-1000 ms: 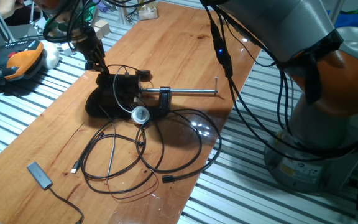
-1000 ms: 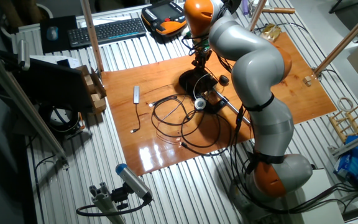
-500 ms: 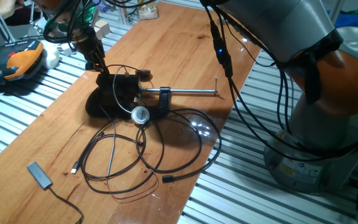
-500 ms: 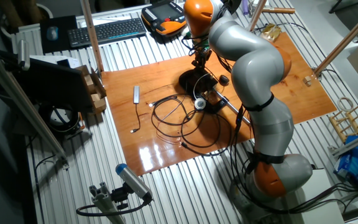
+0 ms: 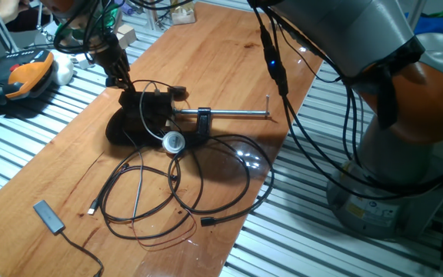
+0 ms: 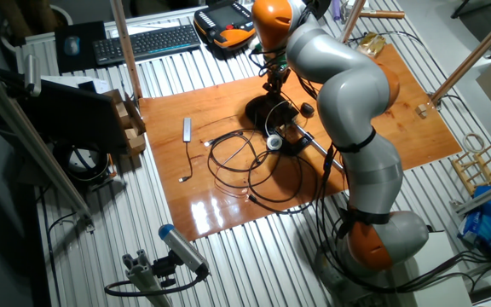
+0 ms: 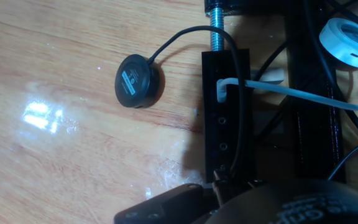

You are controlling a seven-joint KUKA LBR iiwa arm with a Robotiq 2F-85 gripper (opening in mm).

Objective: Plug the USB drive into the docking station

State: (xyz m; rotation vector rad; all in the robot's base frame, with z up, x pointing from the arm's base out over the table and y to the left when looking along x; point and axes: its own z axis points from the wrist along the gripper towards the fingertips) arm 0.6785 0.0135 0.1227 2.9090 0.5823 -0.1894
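The docking station is a narrow black box with a row of ports; a white cable and a black cable run into it. It lies under a black clamp on the wooden board, and also shows in both fixed views. My gripper sits at the box's near end, its dark fingers close together. A small black stub, the USB drive, pokes out between them and touches the end of the box; most of it is hidden. In the fixed views the gripper points down at the box.
The clamp's long steel screw sticks out to the right. A black round puck lies right of the box, a white round puck in front. Looped black cables cover the board; a flat dongle lies near the front corner.
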